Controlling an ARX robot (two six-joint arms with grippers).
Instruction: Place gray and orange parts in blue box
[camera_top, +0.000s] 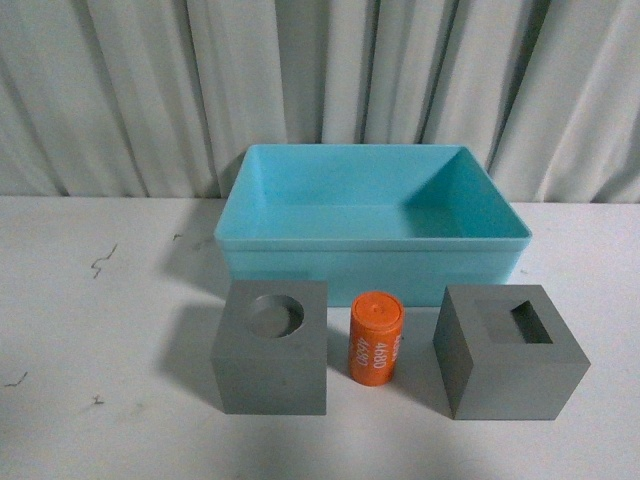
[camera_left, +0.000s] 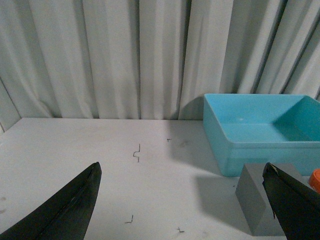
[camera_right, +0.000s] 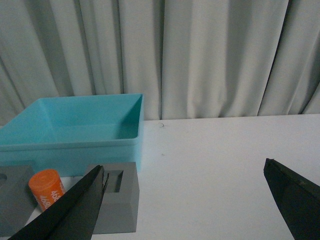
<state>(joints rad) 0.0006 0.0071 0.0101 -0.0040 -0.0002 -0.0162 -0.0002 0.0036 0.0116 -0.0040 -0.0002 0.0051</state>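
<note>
Front view, white tabletop (camera_top: 100, 330), near row: round-recess gray cube (camera_top: 270, 345), standing orange cylinder (camera_top: 374, 336), rectangular-recess gray cube (camera_top: 510, 350), all apart. Just beyond, the blue box (camera_top: 370, 262). Wrist views: left pincer (camera_left: 181, 166) and right pincer (camera_right: 184, 166) spread wide, gripping nothing.

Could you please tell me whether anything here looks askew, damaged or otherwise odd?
Nothing is spilled or damaged. The gray cube with the rectangular recess sits square to the blue box; small dark marks scuff the table.
</note>
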